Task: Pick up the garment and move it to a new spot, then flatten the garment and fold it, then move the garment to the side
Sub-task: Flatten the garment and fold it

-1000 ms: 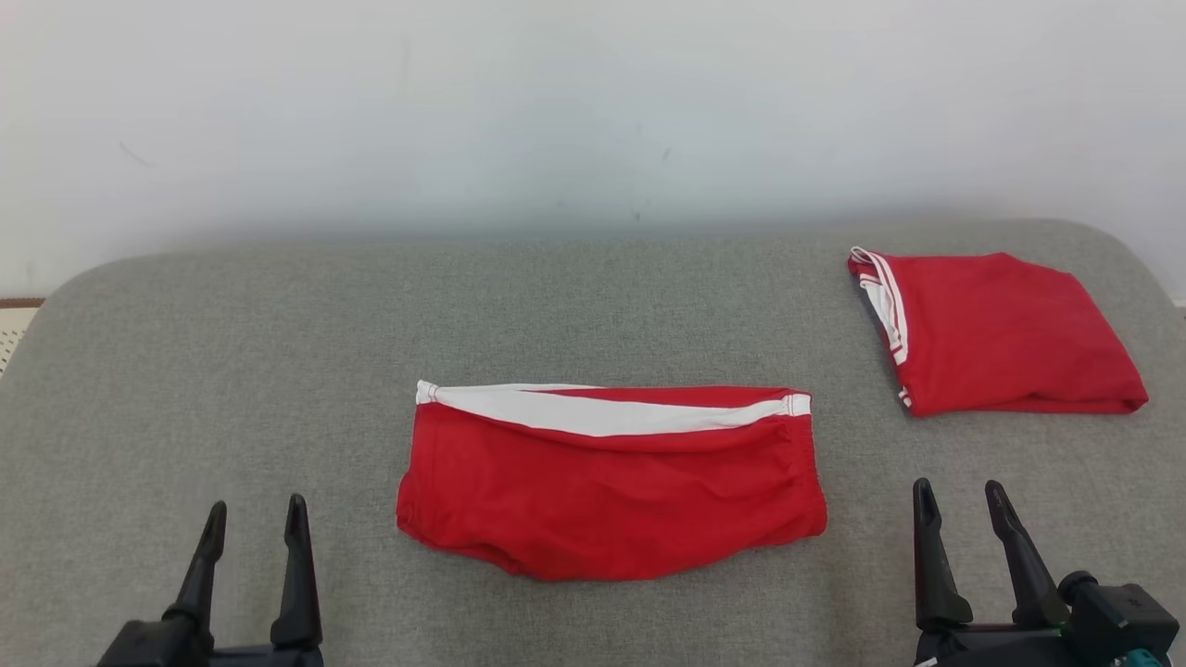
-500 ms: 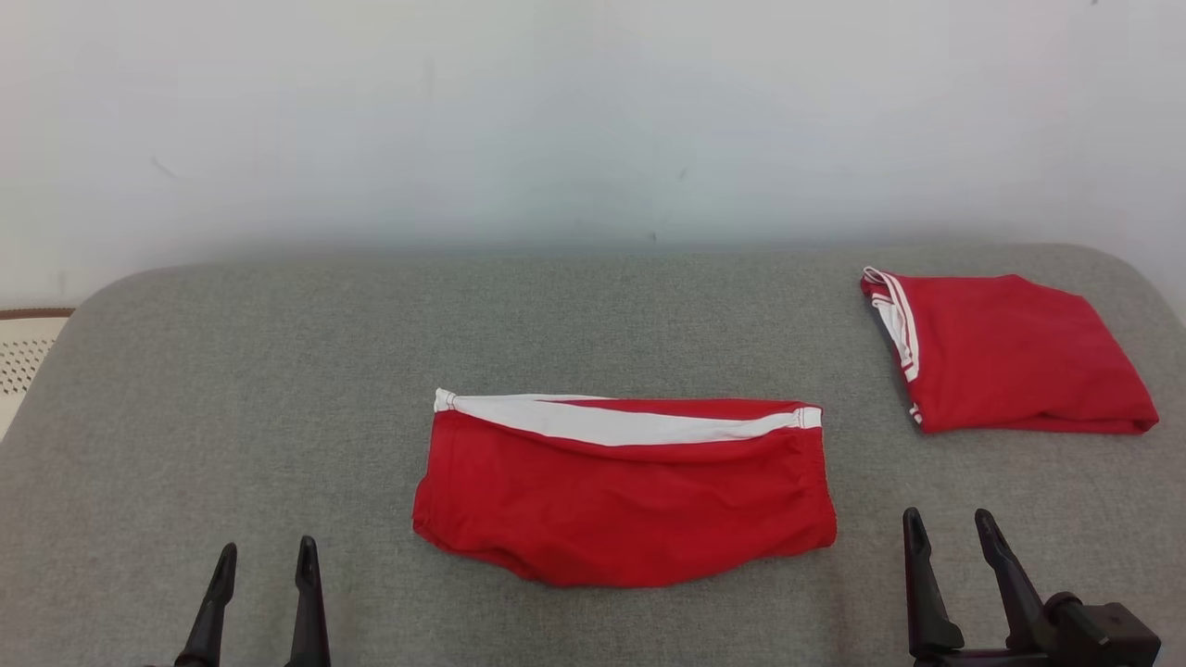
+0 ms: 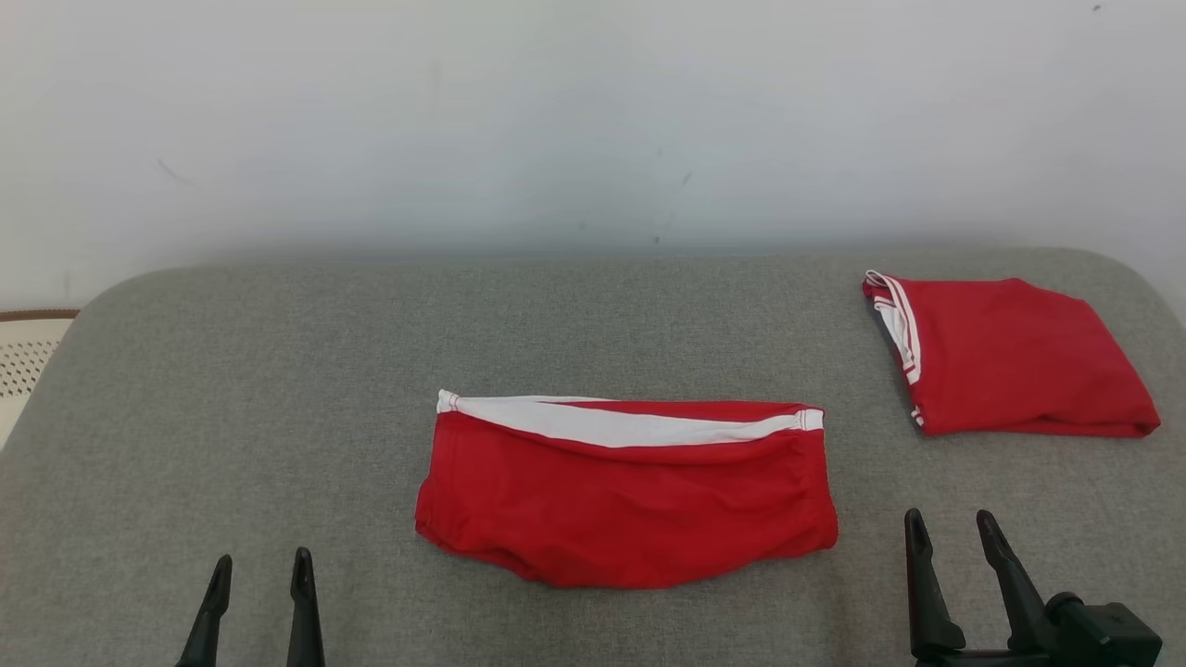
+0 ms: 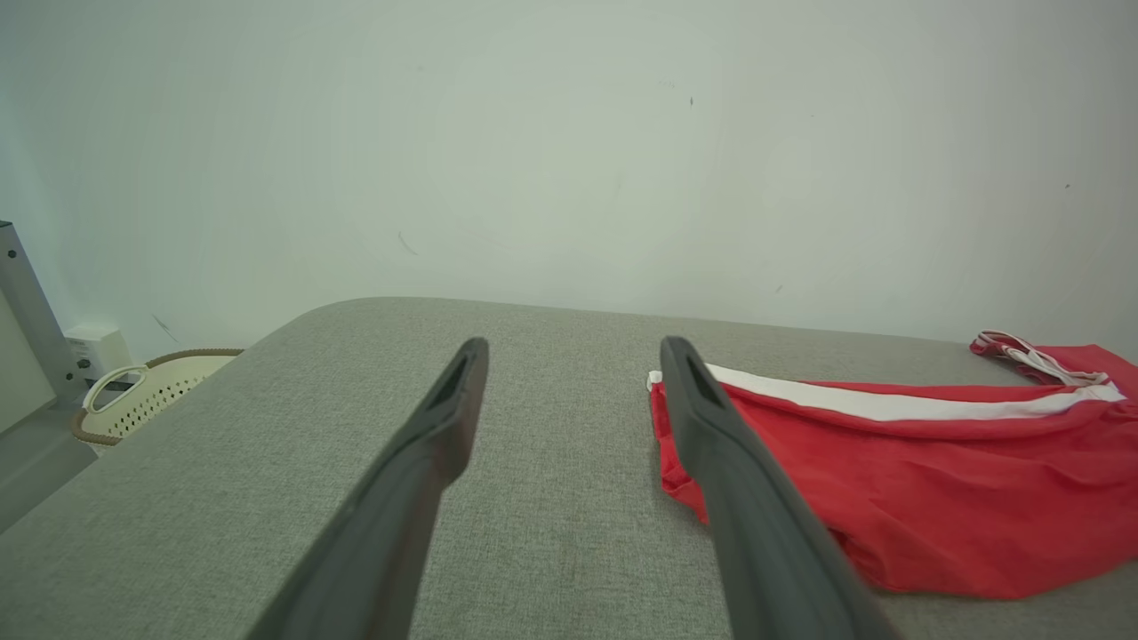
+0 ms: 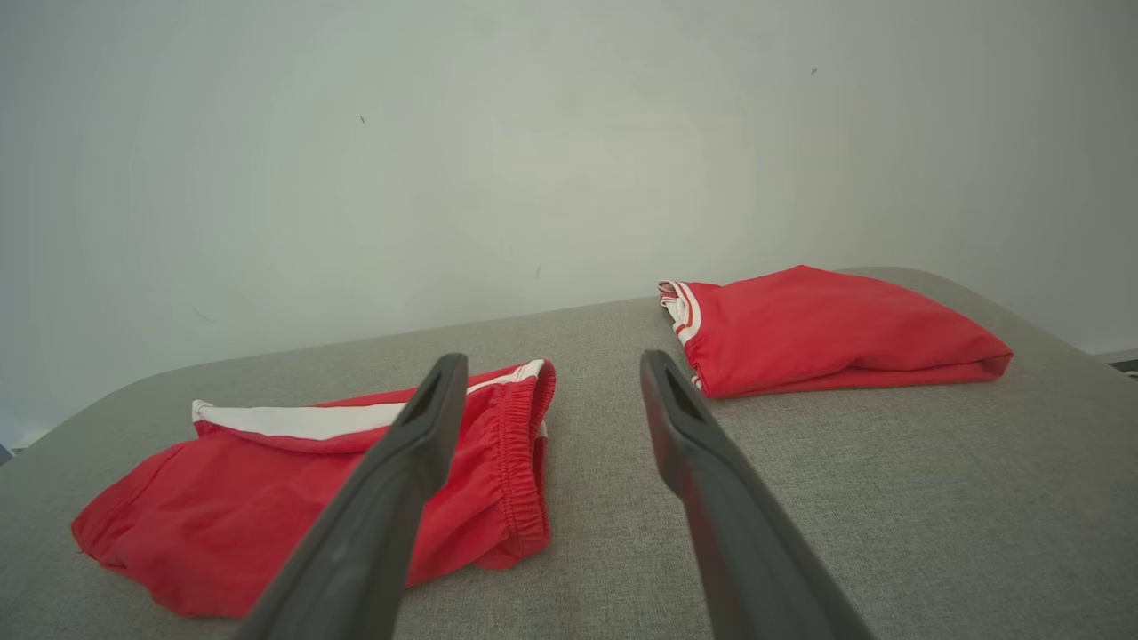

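A red garment [image 3: 625, 496] with a white stripe along its far edge lies folded in a flat band at the middle of the grey padded table [image 3: 278, 371]; it also shows in the left wrist view [image 4: 933, 498] and the right wrist view [image 5: 267, 498]. My left gripper [image 3: 262, 558] is open at the lower left, apart from the garment's left end. My right gripper [image 3: 949, 515] is open at the lower right, just off its right end. Nothing sits between the fingers of the left gripper [image 4: 576, 347] or the right gripper [image 5: 553, 358].
A second red garment [image 3: 1010, 357] with white trim lies folded at the table's far right, also seen as a red folded garment [image 5: 827, 333]. A cream perforated basket [image 4: 151, 400] stands off the table's left end. A pale wall backs the table.
The head camera has shifted, so the whole scene sits slightly lower and to the right. Both grippers show lower in the view, the left one more so. Both garments lie still.
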